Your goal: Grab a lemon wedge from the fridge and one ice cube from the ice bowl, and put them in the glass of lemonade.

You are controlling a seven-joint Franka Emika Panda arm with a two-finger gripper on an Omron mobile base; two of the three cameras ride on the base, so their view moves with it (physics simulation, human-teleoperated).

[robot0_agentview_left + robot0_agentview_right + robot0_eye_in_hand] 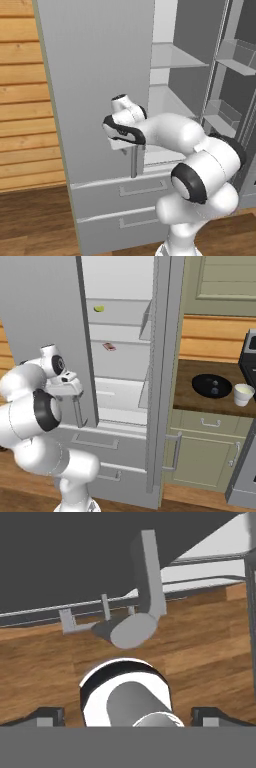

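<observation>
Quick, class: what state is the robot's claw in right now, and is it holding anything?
Claw: open, holding nothing, its tips wide apart above the fridge door handle.

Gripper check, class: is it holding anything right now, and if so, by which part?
Nothing is held. The gripper is open, its tips apart above the fridge door handle.

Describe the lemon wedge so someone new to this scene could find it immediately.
Start at the tall light-grey fridge, its door standing open, seen from the right base view. On an upper white shelf lies the tiny yellow-green lemon wedge. The flat reddish-brown bar sits one shelf lower; only the wedge is yellow-green.
</observation>
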